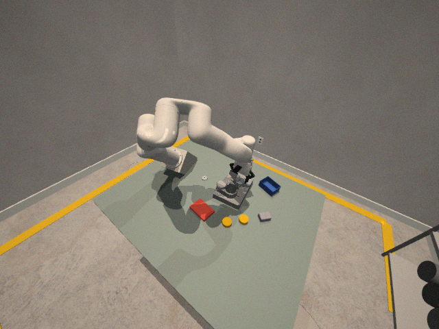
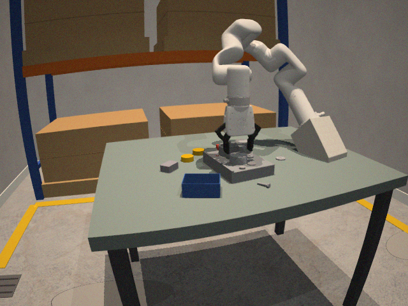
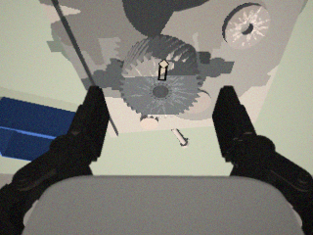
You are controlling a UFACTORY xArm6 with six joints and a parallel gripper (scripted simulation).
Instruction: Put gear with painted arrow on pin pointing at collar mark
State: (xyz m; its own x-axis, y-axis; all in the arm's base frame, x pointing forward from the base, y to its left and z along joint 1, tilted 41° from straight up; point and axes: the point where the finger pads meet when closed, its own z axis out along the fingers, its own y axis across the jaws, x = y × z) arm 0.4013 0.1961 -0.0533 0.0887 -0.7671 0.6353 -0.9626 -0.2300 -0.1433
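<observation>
The grey gear [image 3: 160, 91] [image 2: 238, 164] with a painted arrow [image 3: 162, 70] sits on the grey timing case, seen from straight above in the wrist view. The arrow points toward the top of that view. My gripper [image 3: 160, 101] is open and empty; its two black fingers stand wide on either side of the gear, above the case. In the exterior view the gripper [image 2: 238, 150] hangs straight down over the case, fingertips close to the gear [image 2: 238, 158]. The case also shows in the top view [image 1: 232, 192]. The collar mark is not clear to me.
A blue bin [image 2: 201, 185] stands in front of the case. A loose bolt [image 2: 264, 185], a washer [image 2: 280, 158], two yellow discs [image 2: 187, 158] [image 2: 197, 151], a small grey block [image 2: 169, 166] and a red plate [image 1: 202, 208] lie around it. A second gear [image 3: 245, 26] sits on the case.
</observation>
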